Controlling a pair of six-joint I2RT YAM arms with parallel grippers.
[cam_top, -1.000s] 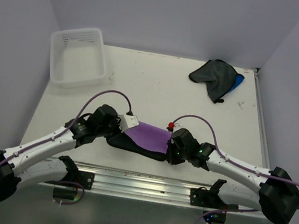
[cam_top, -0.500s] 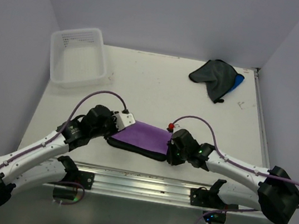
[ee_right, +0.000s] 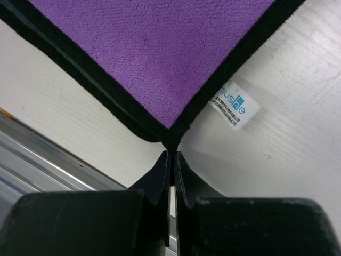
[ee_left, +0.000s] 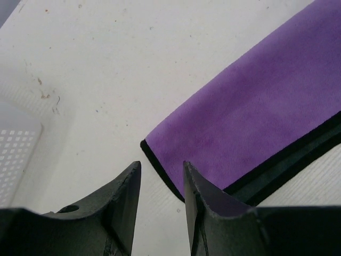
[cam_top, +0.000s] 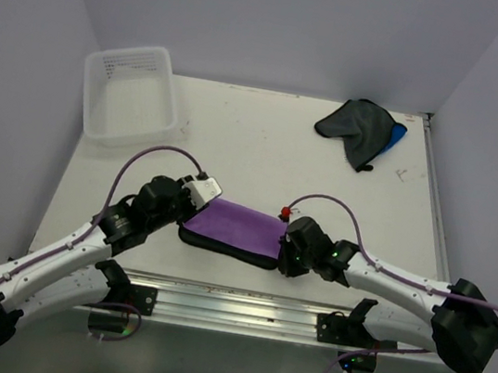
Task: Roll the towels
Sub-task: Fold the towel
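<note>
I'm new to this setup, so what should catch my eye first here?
The purple towel with black trim lies front and centre; the right gripper pinches one corner, and the left gripper is open at the opposite end. Far right, a crumpled dark grey towel partly covers a bright blue towel.

You have just one thing to read: a small white label (ee_right: 236, 108) at the right end of the purple towel (ee_right: 154, 48), lying flat on the table (ee_right: 298, 69). Its blue brand word looks like "nus e", with the letters partly unclear. The finer line beneath is too small to read
</note>
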